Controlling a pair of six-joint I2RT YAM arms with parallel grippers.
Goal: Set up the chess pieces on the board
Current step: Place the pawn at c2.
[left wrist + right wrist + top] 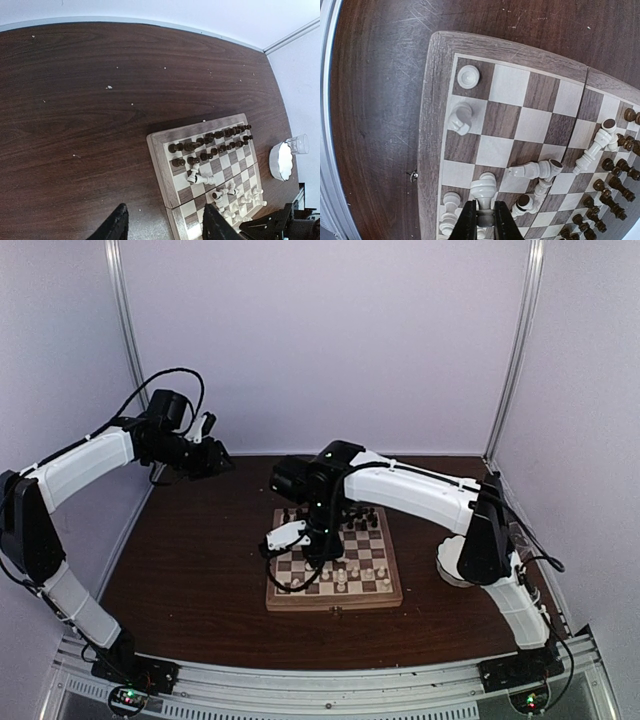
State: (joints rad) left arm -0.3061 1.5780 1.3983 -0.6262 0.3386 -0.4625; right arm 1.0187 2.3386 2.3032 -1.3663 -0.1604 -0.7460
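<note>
Looking across the dark wooden table, I see the right arm stretched leftward over the board, which lies about mid-table. The left arm is held high at the far left, well apart from the board. A white scalloped bowl sits on the table just right of the board, with a clear glass just beside it. The dark chess pieces stand in two rows along the board's far side. The cream chess pieces are scattered: several lie toppled on the middle squares and others stand by the near edge, with a cream rook close to the near-left corner. The right claw is clamped on one upright cream piece over the near rows, around the middle of that side. The left claw hangs spread apart, holding nothing, above bare table left of the board.
</note>
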